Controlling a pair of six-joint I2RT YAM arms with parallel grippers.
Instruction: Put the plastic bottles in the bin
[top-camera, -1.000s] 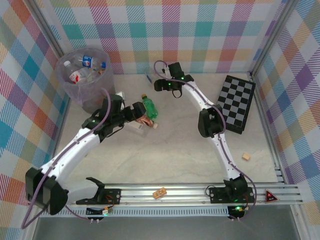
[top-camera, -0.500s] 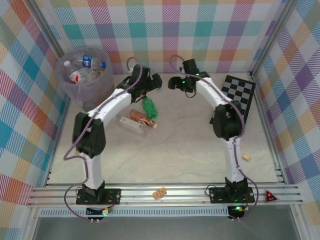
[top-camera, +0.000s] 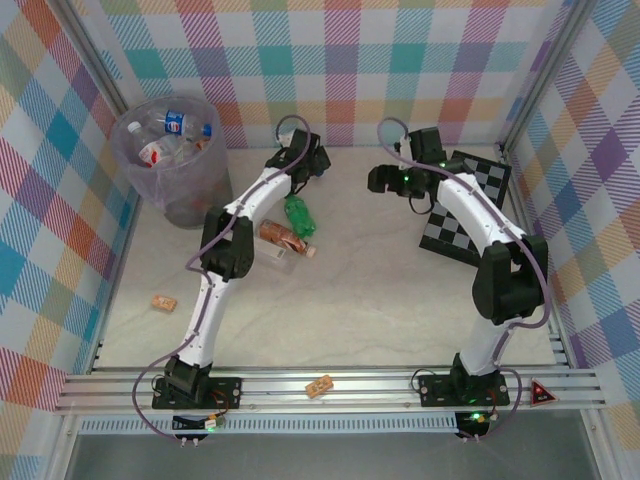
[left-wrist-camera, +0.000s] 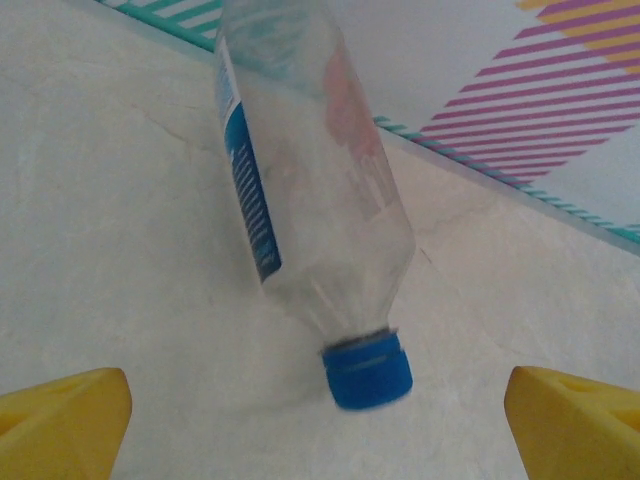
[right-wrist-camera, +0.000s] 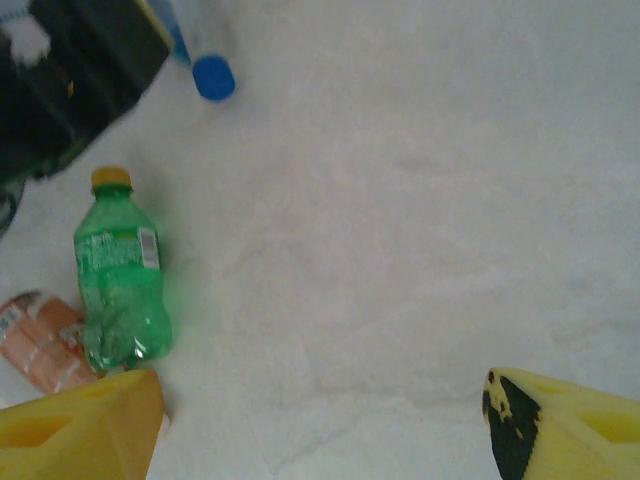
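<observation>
Four loose bottles lay on the table (top-camera: 380, 290), outside the one bin (top-camera: 150, 185), which held several: one clear bottle (left-wrist-camera: 310, 200) by the far wall, one green bottle (top-camera: 298, 215), one amber bottle (top-camera: 285, 238) and another clear one beside it. The left claw (left-wrist-camera: 320, 412) sat spread wide and empty, just short of the clear bottle's cap, likely lined up to grab it. The right claw (right-wrist-camera: 320, 420) was spread and empty too, probably waiting.

I see the tall round translucent grey plastic bin (top-camera: 188, 195) in the far left corner, with several small plastic bottles (top-camera: 170, 128) inside. Right of it, by the back wall, lies a clear blue-capped plastic bottle (left-wrist-camera: 300, 190). Nearer me lies a green yellow-capped plastic bottle (top-camera: 299, 215), with an amber red-labelled plastic bottle (top-camera: 283, 238) just to its left. The black-and-white checkerboard (top-camera: 445, 232) sits far right.
</observation>
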